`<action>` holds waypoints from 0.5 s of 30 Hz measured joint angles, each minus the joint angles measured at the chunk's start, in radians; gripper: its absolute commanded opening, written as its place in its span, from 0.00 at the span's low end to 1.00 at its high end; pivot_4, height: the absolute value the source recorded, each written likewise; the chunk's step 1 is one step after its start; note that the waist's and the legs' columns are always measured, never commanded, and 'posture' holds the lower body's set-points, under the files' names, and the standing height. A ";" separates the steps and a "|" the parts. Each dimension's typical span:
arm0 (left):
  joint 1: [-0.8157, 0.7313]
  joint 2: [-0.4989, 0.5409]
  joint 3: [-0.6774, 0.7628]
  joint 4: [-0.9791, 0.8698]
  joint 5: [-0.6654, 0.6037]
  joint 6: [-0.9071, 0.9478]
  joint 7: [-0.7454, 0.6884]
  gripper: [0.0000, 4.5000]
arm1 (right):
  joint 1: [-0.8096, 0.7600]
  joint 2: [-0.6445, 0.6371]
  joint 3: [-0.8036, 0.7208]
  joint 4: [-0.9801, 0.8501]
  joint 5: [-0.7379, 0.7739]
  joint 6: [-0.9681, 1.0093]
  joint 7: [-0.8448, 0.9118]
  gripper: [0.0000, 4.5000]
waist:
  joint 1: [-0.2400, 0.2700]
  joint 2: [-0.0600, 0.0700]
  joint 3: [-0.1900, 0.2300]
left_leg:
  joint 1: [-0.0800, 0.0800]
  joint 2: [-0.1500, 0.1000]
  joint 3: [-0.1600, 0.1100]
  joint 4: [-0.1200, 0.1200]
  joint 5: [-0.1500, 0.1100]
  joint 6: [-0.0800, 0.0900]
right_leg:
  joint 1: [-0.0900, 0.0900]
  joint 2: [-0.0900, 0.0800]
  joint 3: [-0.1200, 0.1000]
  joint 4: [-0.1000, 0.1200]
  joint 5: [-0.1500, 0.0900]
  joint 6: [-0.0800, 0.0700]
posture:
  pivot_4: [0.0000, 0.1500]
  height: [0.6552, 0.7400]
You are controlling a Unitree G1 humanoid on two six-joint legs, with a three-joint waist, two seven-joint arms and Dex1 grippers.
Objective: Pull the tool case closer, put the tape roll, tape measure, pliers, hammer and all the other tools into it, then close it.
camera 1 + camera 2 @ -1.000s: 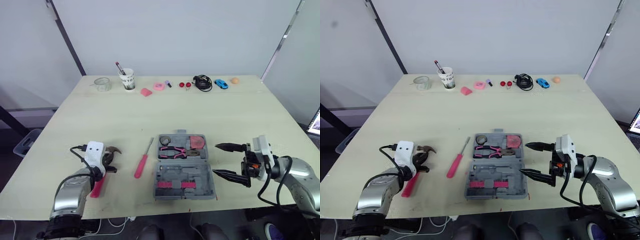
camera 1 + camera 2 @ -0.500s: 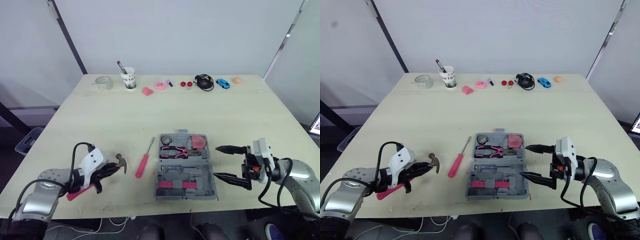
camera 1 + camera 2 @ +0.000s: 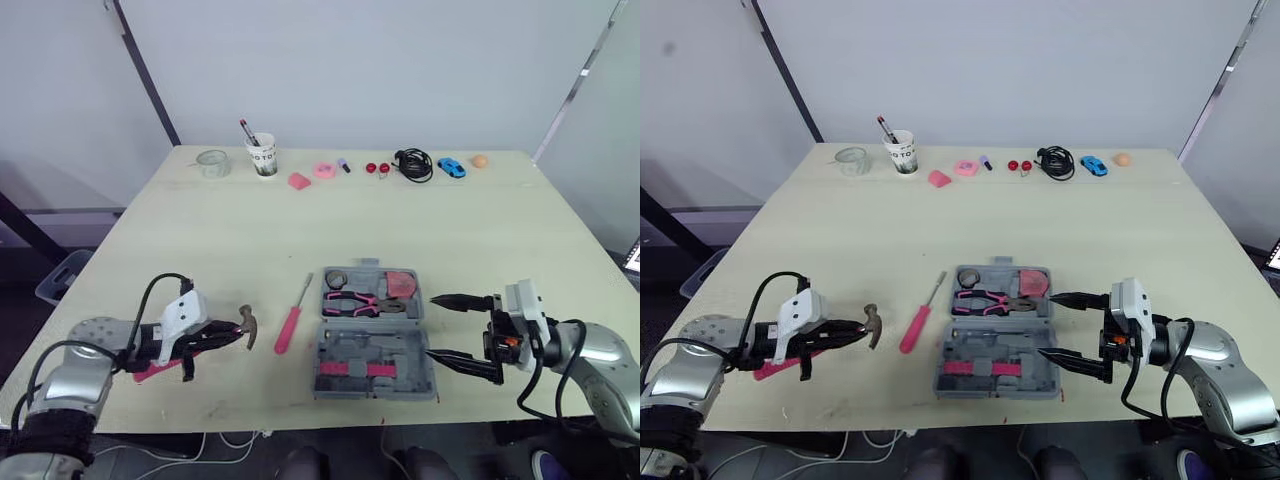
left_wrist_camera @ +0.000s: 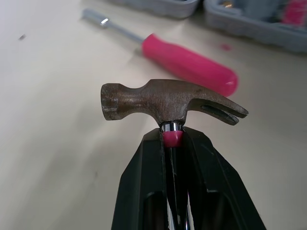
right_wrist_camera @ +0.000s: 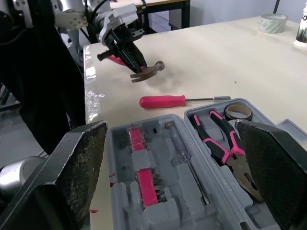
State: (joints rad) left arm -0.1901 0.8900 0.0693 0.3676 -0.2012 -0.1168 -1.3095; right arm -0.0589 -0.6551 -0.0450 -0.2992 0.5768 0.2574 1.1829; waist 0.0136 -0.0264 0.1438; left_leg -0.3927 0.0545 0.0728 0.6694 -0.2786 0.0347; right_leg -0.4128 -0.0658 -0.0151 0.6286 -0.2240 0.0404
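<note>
While my left gripper (image 3: 222, 336) pinches the hammer (image 3: 243, 327) by its neck at the near left, the open case (image 3: 400, 350) sits near centre with pliers (image 3: 365, 303) and tape roll (image 3: 335, 278) in its far half, a screwdriver (image 3: 291, 320) lies between hammer and case, and my right gripper (image 3: 432, 326) is spread wide just right of the case. From my left wrist, both fingers (image 4: 144, 191) press together on the pink neck under the hammer's head, with the screwdriver beyond. From my right wrist, my fingers (image 5: 72, 177) stand wide apart over the case.
</note>
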 measured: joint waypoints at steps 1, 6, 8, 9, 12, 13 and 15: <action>-0.007 0.003 -0.001 0.000 -0.002 -0.001 -0.019 0.03 | 0.000 -0.001 0.000 0.000 0.000 0.000 0.004 1.00 | 0.000 0.000 0.000 | 0.000 0.000 0.000 0.000 0.000 0.000 | 0.000 0.000 0.000 0.000 0.000 0.000 | 1.00 1.00; -0.064 0.023 -0.029 -0.061 -0.037 0.028 -0.124 0.03 | 0.003 -0.002 -0.001 0.001 0.001 -0.008 0.017 1.00 | 0.004 0.000 0.000 | -0.001 0.000 -0.001 0.001 0.000 0.000 | 0.000 0.002 -0.001 0.000 0.000 0.000 | 1.00 1.00; -0.084 0.032 -0.041 -0.114 -0.040 0.055 -0.142 0.03 | 0.003 -0.002 -0.001 0.001 0.001 -0.016 0.024 1.00 | 0.003 0.000 0.000 | -0.001 -0.001 -0.001 0.001 0.000 0.000 | 0.000 0.002 0.000 0.000 0.000 0.000 | 1.00 1.00; -0.087 0.035 -0.045 -0.142 -0.041 0.077 -0.149 0.03 | 0.005 -0.002 -0.001 0.002 0.001 -0.022 0.027 1.00 | 0.001 0.000 0.000 | -0.001 -0.001 0.000 0.001 0.000 0.000 | 0.000 0.002 0.000 0.000 0.000 0.000 | 1.00 1.00; -0.112 0.039 -0.087 -0.254 -0.053 0.151 -0.161 0.03 | 0.016 -0.006 -0.006 0.008 0.000 -0.032 0.034 1.00 | 0.000 0.000 0.000 | -0.001 -0.001 -0.001 0.001 0.000 0.000 | 0.000 0.002 0.001 0.000 0.000 0.000 | 1.00 1.00; -0.131 0.038 -0.102 -0.301 -0.061 0.208 -0.155 0.03 | 0.022 -0.007 -0.011 0.008 0.000 -0.040 0.037 1.00 | 0.001 0.000 0.000 | -0.001 -0.001 -0.001 0.001 0.000 0.000 | 0.000 0.003 0.001 0.000 0.000 0.000 | 1.00 1.00; -0.165 0.032 -0.123 -0.362 -0.072 0.280 -0.142 0.03 | 0.027 -0.008 -0.012 0.012 0.000 -0.046 0.045 1.00 | 0.002 0.000 0.000 | -0.001 -0.001 -0.002 0.001 0.000 0.000 | 0.001 0.004 0.001 0.000 0.000 0.001 | 1.00 1.00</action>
State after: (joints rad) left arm -0.3553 0.9218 -0.0535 0.0055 -0.2732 0.1631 -1.4512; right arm -0.0318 -0.6629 -0.0570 -0.2871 0.5772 0.2111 1.2278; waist 0.0157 -0.0263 0.1438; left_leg -0.3940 0.0538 0.0709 0.6707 -0.2784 0.0348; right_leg -0.4123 -0.0617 -0.0143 0.6285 -0.2239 0.0410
